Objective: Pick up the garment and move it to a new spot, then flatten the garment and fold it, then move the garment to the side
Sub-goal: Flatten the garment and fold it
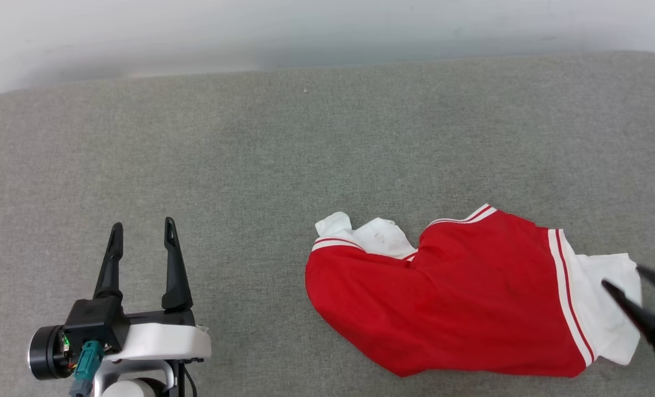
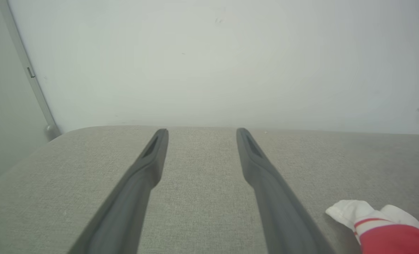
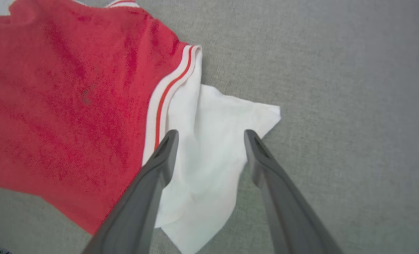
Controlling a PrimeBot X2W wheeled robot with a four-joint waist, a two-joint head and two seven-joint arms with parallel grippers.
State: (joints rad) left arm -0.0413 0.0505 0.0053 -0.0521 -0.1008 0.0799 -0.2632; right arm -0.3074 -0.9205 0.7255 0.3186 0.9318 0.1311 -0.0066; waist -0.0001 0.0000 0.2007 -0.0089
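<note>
The garment (image 1: 460, 298), a red shirt with white sleeves and red-white striped trim, lies crumpled on the grey cushion at the lower right; no lettering shows. My right gripper (image 1: 621, 277) hangs open over its white right sleeve (image 3: 213, 148), with the cloth visible between the spread fingers. Whether they touch the cloth is unclear. My left gripper (image 1: 143, 226) stands open at the lower left, well apart from the shirt, nothing between its fingers. In the left wrist view that left gripper (image 2: 199, 132) points at the wall, with the shirt's white left sleeve (image 2: 357, 213) at the lower right.
The grey fabric surface (image 1: 250, 165) spreads wide to the left of and behind the shirt. A pale wall (image 1: 327, 33) runs along its far edge. The surface's rounded left corner (image 2: 65, 135) meets a grey vertical strip on the wall.
</note>
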